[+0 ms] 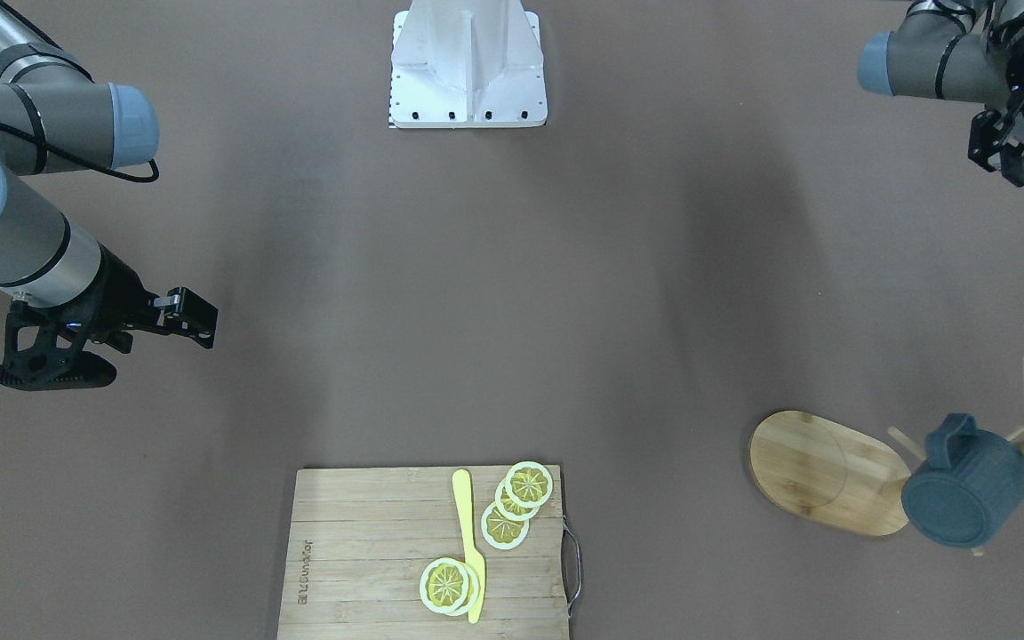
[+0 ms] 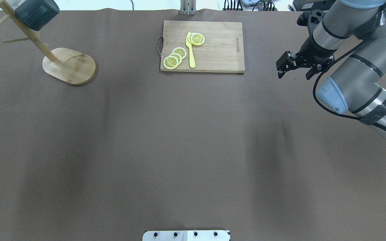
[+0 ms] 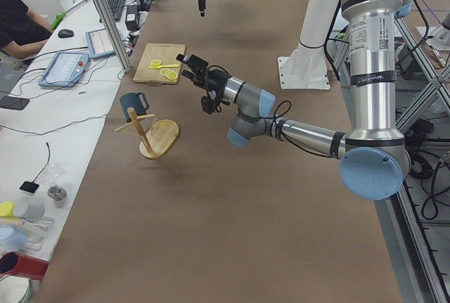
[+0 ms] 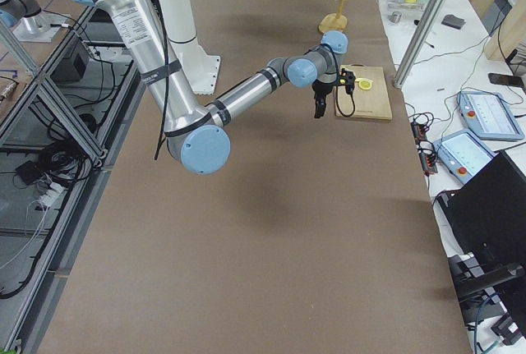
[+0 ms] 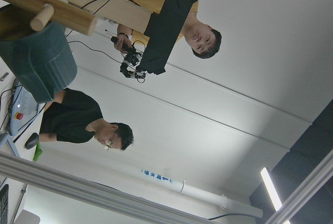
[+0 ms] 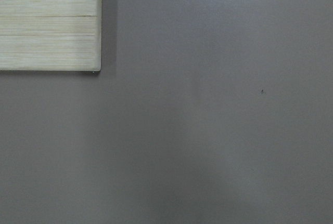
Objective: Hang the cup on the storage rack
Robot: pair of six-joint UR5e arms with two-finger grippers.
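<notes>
The table is covered with a plain brown mat, faintly creased. On its far side, toward the robot's left, the storage rack stands on its oval wooden base. A rectangular cutting board lies near the far edge's middle, and the white mount plate sits at the near edge.

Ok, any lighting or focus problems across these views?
Overhead: soft shadow bands cross the table, background beyond its far edge blown out. Left wrist: aimed upward, cup cropped at the left edge, bright strip light low right. Right wrist: just board corner and table, little texture.
</notes>
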